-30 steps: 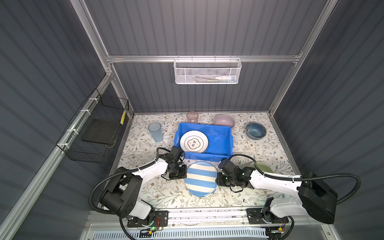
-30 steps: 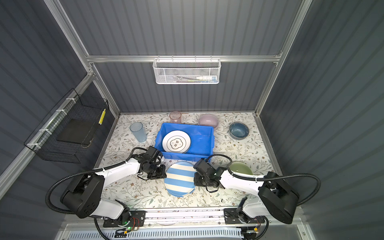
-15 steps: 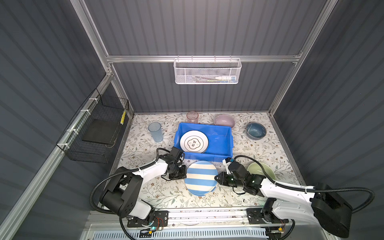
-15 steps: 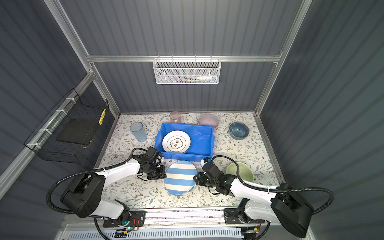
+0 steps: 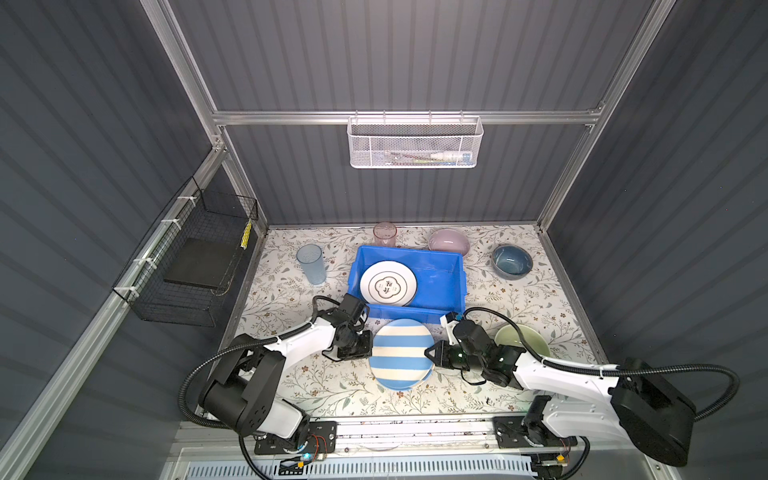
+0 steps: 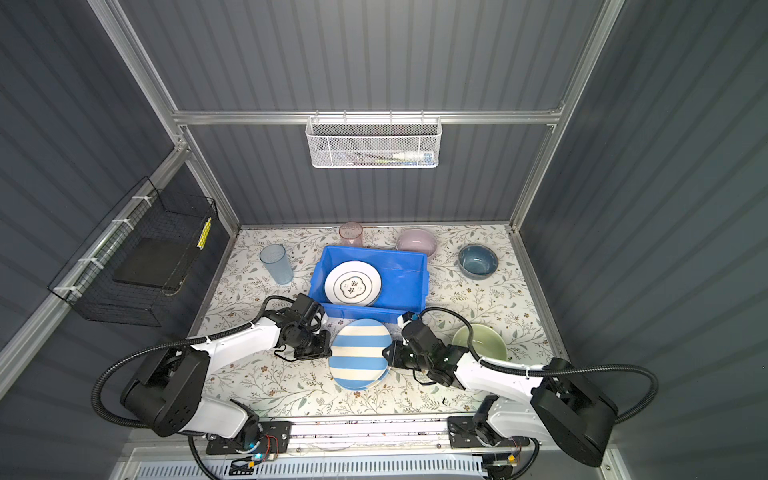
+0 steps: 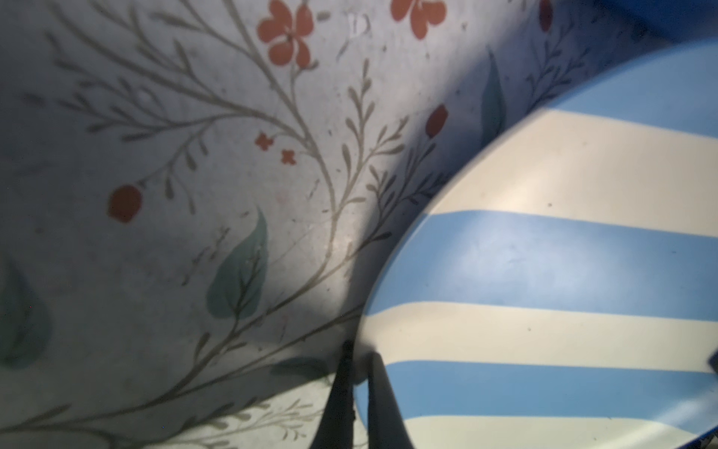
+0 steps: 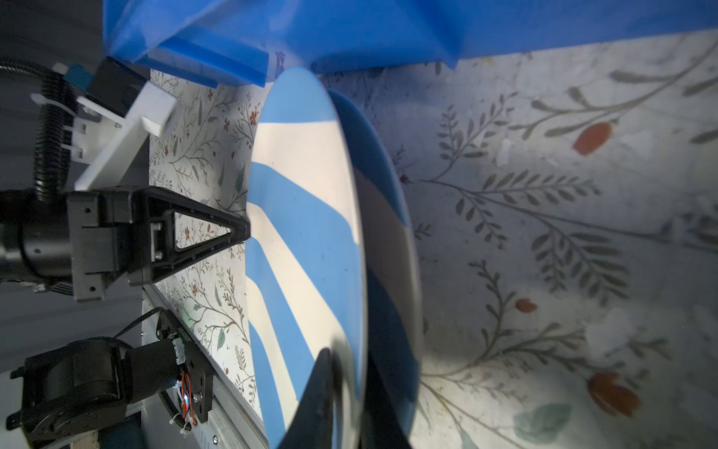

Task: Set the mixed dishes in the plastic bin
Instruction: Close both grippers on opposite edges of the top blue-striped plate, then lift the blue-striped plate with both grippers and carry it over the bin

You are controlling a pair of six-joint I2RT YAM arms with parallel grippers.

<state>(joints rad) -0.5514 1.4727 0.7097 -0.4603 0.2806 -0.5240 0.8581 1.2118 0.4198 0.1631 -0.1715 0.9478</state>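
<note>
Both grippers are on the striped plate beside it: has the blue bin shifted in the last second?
No. The blue bin lies where it did, its far rim still just in front of the pink tumbler and lilac bowl.

Robot lab test cell, not a real kitchen. Boxed in on three sides by dark ribbed panels (image 5: 395, 54) bolted to an aluminium frame (image 5: 291, 117). At 6 o'clock, a mounting rail (image 5: 415, 428) with a bare circuit board (image 5: 307, 446). Cabled left arm (image 5: 299, 340) at 7 o'clock, right arm (image 5: 561, 374) at 5. White mesh basket (image 5: 415, 143) hung at 12, black wire basket (image 5: 195, 266) at 9. Homely only in the props: floral tabletop (image 5: 519, 299), plastic bin (image 5: 440, 278) and blue-white striped plate (image 5: 401, 353) mid-table.
</note>
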